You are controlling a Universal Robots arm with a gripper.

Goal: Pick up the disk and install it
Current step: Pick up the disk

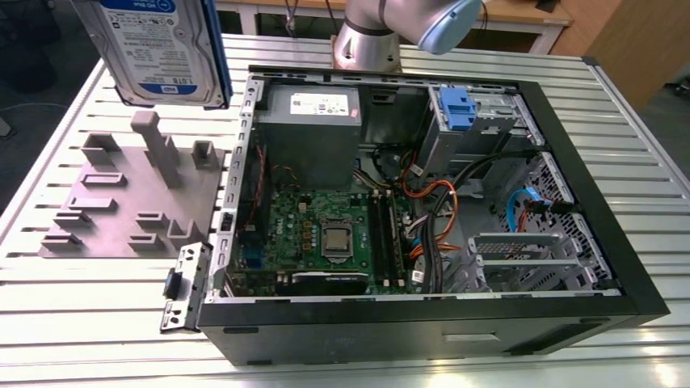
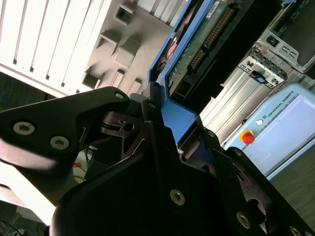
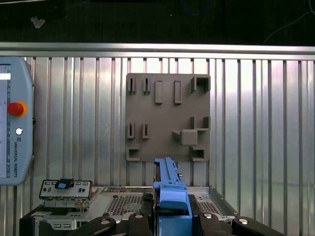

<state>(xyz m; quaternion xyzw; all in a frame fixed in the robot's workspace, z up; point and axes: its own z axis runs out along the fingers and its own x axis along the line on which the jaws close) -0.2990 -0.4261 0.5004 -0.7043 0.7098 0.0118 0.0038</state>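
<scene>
Upper left of exterior view: disk (image 1: 161, 48) raised above grey slotted tray (image 1: 129, 194), long axis near vertical, white-and-blue label with print and barcodes facing camera, blue frame down one long edge. Tray flat on slatted metal worktop (image 1: 65, 323). Centre to right: open computer case (image 1: 431, 202). Second wrist view: claw (image 2: 177, 120) pinching disk by blue-framed end, circuit-board face showing, disk pointing straight out from claw. First wrist view: disk edge-on over tray.

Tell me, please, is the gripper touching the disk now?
Touching. In the second wrist view the gripper holds the disk: its black fingers press on the blue frame from both sides, with no gap.
</scene>
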